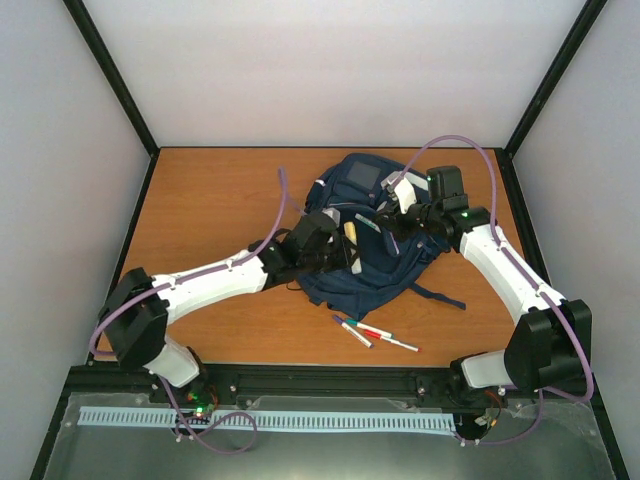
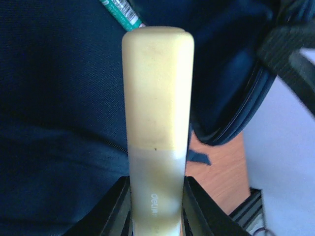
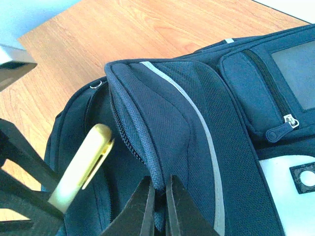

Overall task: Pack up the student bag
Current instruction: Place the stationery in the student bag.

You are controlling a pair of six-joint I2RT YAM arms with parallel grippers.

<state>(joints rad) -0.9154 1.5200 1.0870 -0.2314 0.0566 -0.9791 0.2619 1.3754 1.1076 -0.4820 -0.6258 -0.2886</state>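
A: Pale yellow, that bar. What has hold of it?

B: The left end effector. Its jaws are closed on the bar's greyish lower end, and the bar's long axis runs straight out from between them.

A: And the other one?

B: The right end effector is pinched shut on the zipped rim of a flap, holding it raised so the compartment gapes.

A: Which way does the student bag lie from the bar?

B: Directly ahead and beneath. The bar's tip points into the opening, just beside the raised rim in the right wrist view. The left arm is the one placed to deliver. I judge it need only travel along the bar's own axis and then let go.

A: And the bag itself?

B: Navy mesh-textured fabric with a thin pale stripe over the flap, a zipped front pocket and a white patch. It is slumped around the middle of the bench, toward the right. A green pen lies against the dark fabric just past the bar's tip. Some markers sit on the wood near the bag's near edge.
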